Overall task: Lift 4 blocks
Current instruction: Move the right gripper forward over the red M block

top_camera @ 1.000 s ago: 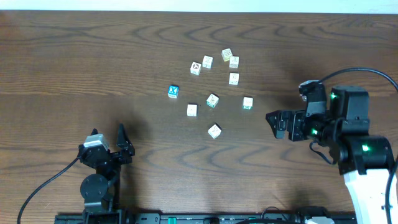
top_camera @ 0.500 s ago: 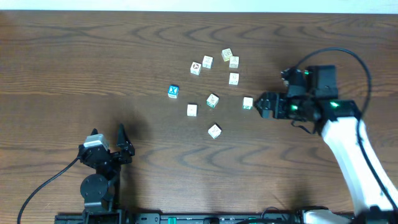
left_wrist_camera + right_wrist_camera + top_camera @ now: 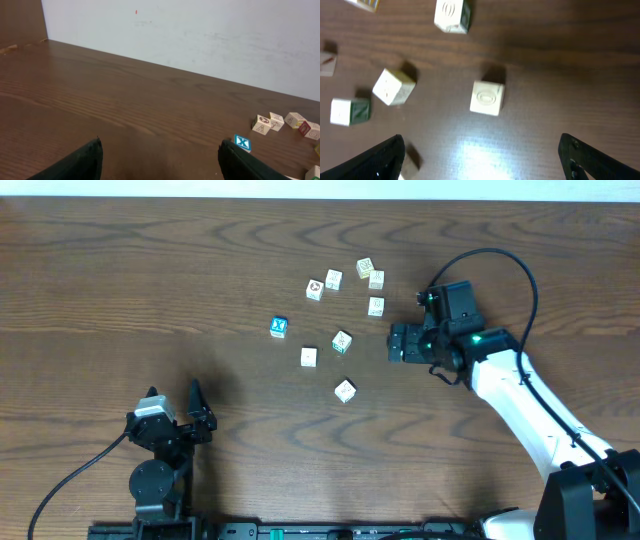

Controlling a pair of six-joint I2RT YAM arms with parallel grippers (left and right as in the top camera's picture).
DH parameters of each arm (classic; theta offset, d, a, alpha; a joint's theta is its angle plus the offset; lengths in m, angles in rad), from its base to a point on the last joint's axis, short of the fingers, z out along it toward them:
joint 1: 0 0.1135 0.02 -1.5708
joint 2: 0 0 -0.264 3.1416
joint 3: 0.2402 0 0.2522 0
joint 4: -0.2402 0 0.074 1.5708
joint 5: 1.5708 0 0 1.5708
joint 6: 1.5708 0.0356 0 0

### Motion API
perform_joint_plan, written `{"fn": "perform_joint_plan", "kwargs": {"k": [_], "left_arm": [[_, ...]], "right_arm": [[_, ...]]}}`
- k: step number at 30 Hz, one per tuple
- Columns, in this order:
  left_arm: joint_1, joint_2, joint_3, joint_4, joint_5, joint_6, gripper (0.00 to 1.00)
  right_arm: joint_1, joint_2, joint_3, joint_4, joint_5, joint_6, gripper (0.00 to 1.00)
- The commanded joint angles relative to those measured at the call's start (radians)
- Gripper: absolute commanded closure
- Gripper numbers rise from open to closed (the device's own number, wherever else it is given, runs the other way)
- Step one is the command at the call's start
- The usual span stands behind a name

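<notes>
The right claw (image 3: pixel 481 139) is wide open and holds nothing. It hangs over 1 cream block (image 3: pixel 487 98). That block sits on the tabletop (image 3: pixel 150 280), in the middle between the 2 fingers, touching neither. More cream blocks (image 3: pixel 345 390) lie to its left. The left claw (image 3: pixel 197 412) is open too, well apart at the near left.

Overhead: fixed, I look straight down on the whole table (image 3: pixel 120 270). Left wrist: low, near its surface, facing across toward a pale wall (image 3: pixel 200 35). Right wrist: close, aimed steeply down. Shared with overhead: blue-faced cube (image 3: pixel 242 142), left; cream blocks (image 3: pixel 487 98), right.
</notes>
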Motion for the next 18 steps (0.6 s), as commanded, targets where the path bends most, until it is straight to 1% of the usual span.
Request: {"fn": "perform_joint_plan", "kwargs": {"k": [1, 7, 14, 16, 18], "left_arm": [[-0.004, -0.001, -0.011, -0.048, -0.024, 0.002, 0.26], [-0.004, 0.0, -0.011, -0.048, -0.024, 0.002, 0.26], [-0.004, -0.001, -0.011, -0.048, -0.024, 0.002, 0.25], [-0.004, -0.001, -0.011, -0.048, -0.024, 0.002, 0.26], [-0.004, -0.001, -0.011, -0.048, -0.024, 0.002, 0.26]], "right_arm": [[0.025, 0.019, 0.003, 0.023, 0.137, 0.075, 0.05], [0.036, 0.076, 0.003, 0.087, 0.154, 0.121, 0.05], [0.052, 0.178, 0.003, 0.152, 0.112, 0.12, 0.07], [0.061, 0.197, 0.003, 0.167, 0.112, 0.119, 0.09], [0.069, 0.214, 0.003, 0.179, 0.112, 0.119, 0.14]]}}
